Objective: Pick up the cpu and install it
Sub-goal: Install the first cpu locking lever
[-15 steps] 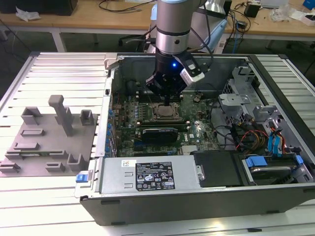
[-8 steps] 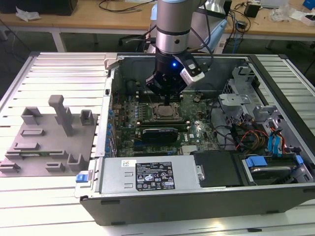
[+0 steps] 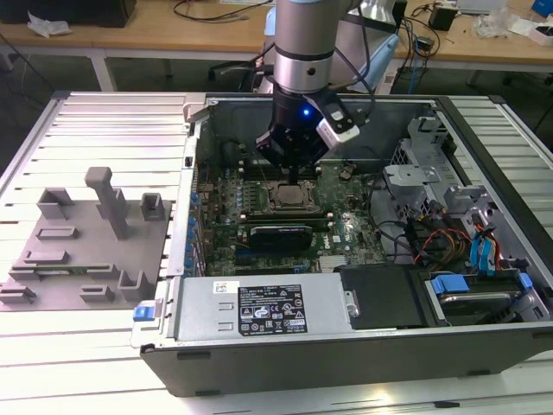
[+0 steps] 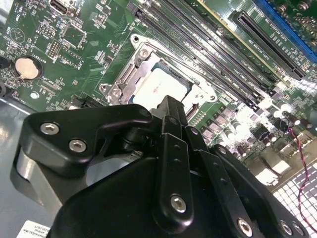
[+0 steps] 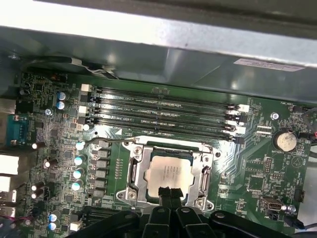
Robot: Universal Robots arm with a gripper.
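Note:
The cpu (image 5: 170, 173), a pale silver square, lies flat inside the metal socket frame (image 5: 135, 171) on the green motherboard (image 5: 59, 144). It also shows in the second wrist view as the cpu (image 4: 159, 83) and in the exterior view as the cpu (image 3: 289, 197). My gripper (image 5: 169, 192) hangs just over the cpu's near edge, its two black fingertips pressed together with nothing between them. The exterior view has the gripper (image 3: 294, 175) directly above the socket. In the second wrist view the fingertips (image 4: 171, 106) hide one edge of the chip.
Long memory slots (image 5: 163, 116) run beside the socket, next to the case wall (image 5: 148, 54). A black expansion card (image 3: 278, 235), the power supply (image 3: 268, 311), drive cages with cables (image 3: 432, 216) fill the case. A grey fixture block (image 3: 86, 233) stands at the exterior view's left.

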